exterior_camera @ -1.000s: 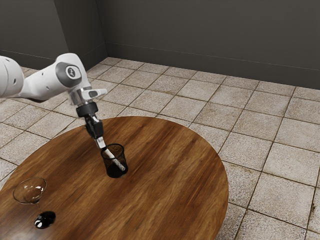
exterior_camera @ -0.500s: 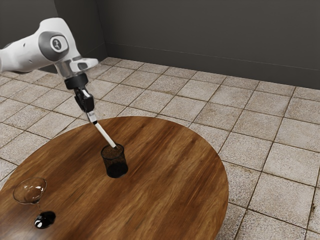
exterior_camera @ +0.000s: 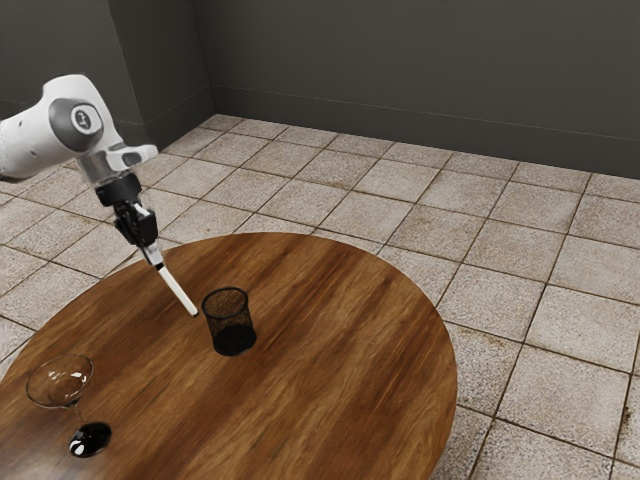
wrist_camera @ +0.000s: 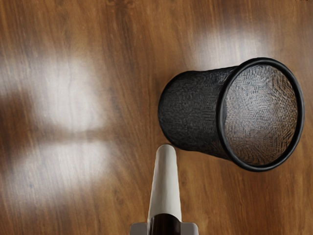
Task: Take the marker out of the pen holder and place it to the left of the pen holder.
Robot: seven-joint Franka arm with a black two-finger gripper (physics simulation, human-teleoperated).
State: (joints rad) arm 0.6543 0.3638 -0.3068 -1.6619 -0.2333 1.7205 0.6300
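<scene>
My gripper (exterior_camera: pixel 156 262) is shut on the dark end of the white marker (exterior_camera: pixel 180 291), on the exterior view's left side of the pen holder. The marker slants down from the hand, its free end near the black mesh pen holder (exterior_camera: pixel 230 322), outside it. In the wrist view the marker (wrist_camera: pixel 165 183) reaches out from between the fingertips (wrist_camera: pixel 190 228), and its far end appears beside the pen holder's base. The pen holder (wrist_camera: pixel 195 110) stands upright on the table, with nothing seen inside it.
A clear stemmed glass (exterior_camera: pixel 62 384) with a dark base stands on the round wooden table (exterior_camera: pixel 330 380), toward the exterior view's lower left. The table's far edge curves behind the pen holder, with tiled floor beyond.
The marker has come up out of the pen holder in my gripper. Hand and marker then moved toward the exterior view's left and lower. The pen holder has stayed where it was.
</scene>
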